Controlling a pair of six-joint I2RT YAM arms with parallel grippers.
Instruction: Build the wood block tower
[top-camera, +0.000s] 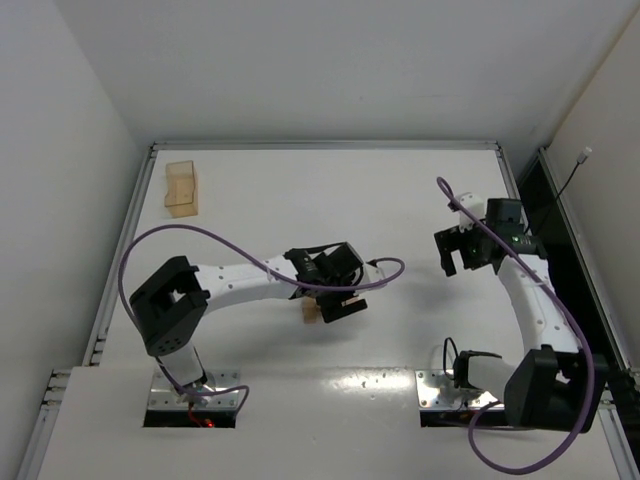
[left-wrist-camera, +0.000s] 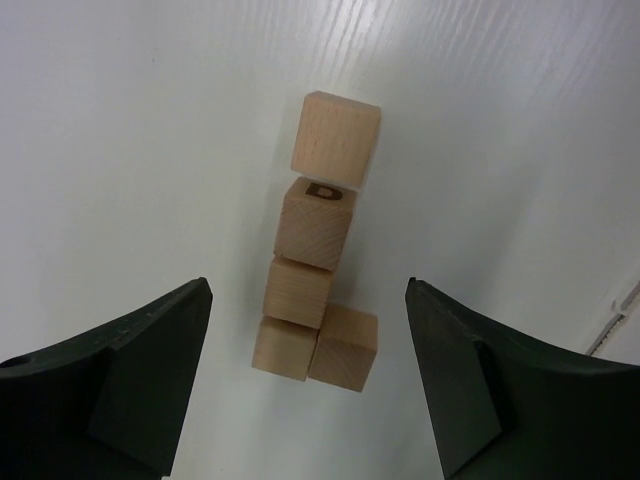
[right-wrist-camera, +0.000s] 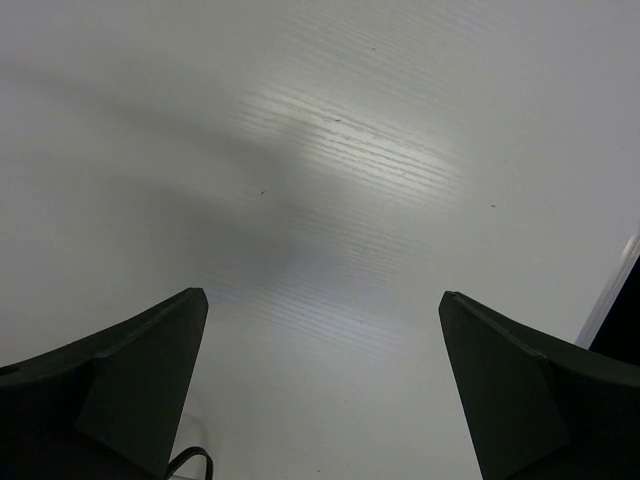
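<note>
We see 4 wood blocks lying in a row on the white table (left-wrist-camera: 120, 150), near its middle front. A 5th cube (left-wrist-camera: 345, 348) sits just beside the end block. Our left gripper (left-wrist-camera: 307, 288) hangs above the row, its jaws well apart on either side, gripping nothing. Our right gripper (right-wrist-camera: 320, 390) is spread wide over the table's right side, holding nothing.

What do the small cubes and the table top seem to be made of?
The cubes look like bare light wood: tan, matte, with grain lines on their faces. The table top looks like white painted or laminated board, faintly glossy with fine streaks; the exact material is unclear.
</note>
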